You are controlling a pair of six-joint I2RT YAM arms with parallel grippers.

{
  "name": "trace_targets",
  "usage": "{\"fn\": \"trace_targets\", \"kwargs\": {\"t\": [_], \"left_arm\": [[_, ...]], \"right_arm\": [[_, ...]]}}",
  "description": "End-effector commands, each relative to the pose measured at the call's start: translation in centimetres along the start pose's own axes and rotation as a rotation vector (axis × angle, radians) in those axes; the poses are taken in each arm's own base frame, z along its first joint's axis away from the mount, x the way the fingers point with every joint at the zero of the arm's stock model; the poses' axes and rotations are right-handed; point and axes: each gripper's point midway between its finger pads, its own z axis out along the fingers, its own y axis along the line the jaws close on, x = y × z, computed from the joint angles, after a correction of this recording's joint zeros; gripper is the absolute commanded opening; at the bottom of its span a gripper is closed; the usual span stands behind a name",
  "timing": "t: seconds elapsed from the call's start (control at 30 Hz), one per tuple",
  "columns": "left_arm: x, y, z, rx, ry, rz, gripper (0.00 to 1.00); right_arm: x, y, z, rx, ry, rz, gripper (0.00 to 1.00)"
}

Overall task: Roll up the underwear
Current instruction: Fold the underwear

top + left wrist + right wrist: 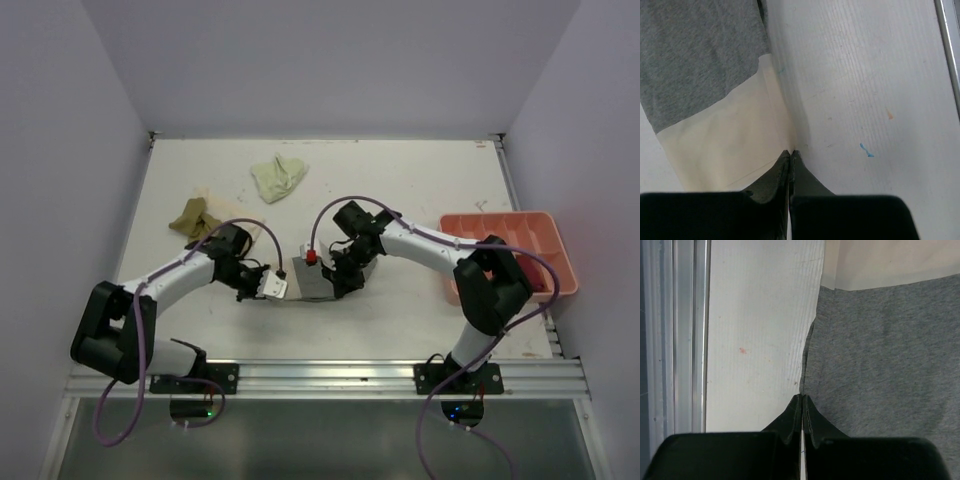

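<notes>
Grey underwear flat on the table, both grippers closed at its edges

The grey underwear lies spread near the middle of the table; it is soft heathered knit with a smooth cream band along one side. The left gripper has its dark tapered fingers pressed together, tips at the band's edge; the right gripper is likewise closed, tips at the edge of the grey knit; whether either one has cloth caught between its tips cannot be told. Farther back on the left lie a crumpled olive-tan garment and a bunched pale yellow-green garment. The tabletop is white and finely ribbed, with small coloured specks. A salmon-pink plastic tray with compartments sits at the right.
</notes>
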Motion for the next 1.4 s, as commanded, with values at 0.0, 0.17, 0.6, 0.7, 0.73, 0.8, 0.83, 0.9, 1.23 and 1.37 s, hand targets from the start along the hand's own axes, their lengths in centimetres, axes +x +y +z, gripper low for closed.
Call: {"fn": "trace_targets", "kwargs": {"t": [0.0, 0.17, 0.6, 0.7, 0.73, 0.8, 0.83, 0.9, 1.23, 1.37], "left_arm": [[-1.1, -0.1, -0.5, 0.042, -0.067, -0.111, 0.0], [-1.0, 1.2, -1.3, 0.061, -0.096, -0.183, 0.0], [-0.2, 5.3, -2.3, 0.033, -0.109, -0.278, 0.0], [0.1, 5.8, -2.4, 0.028, -0.109, -0.29, 0.0], [0.2, 6.0, -2.5, 0.028, -0.106, -0.292, 0.0], [0.5, 6.2, -2.4, 0.028, -0.104, -0.303, 0.0], [0.5, 6.5, -2.5, 0.025, -0.102, -0.307, 0.0], [0.8, 6.7, -2.4, 0.025, -0.105, -0.321, 0.0], [1.7, 8.9, -2.7, -0.01, -0.096, -0.355, 0.0], [2.3, 9.3, -2.4, -0.008, -0.085, -0.372, 0.0]], "right_arm": [[-1.2, 0.3, -0.7, -0.054, -0.016, 0.008, 0.0], [-1.6, -0.9, -2.0, -0.057, -0.019, 0.021, 0.0], [-1.5, -3.7, -2.7, -0.098, 0.004, 0.044, 0.0], [-1.6, -4.6, -2.9, -0.099, 0.006, 0.052, 0.0], [-1.7, -4.9, -3.0, -0.099, 0.004, 0.052, 0.0], [-1.9, -5.5, -3.1, -0.099, 0.003, 0.054, 0.0], [-2.1, -5.9, -3.3, -0.094, 0.0, 0.052, 0.0], [-1.9, -6.2, -3.1, -0.107, 0.007, 0.058, 0.0], [-1.7, -8.2, -2.7, -0.131, 0.015, 0.087, 0.0], [-1.3, -9.0, -2.5, -0.136, 0.021, 0.102, 0.0]]}}
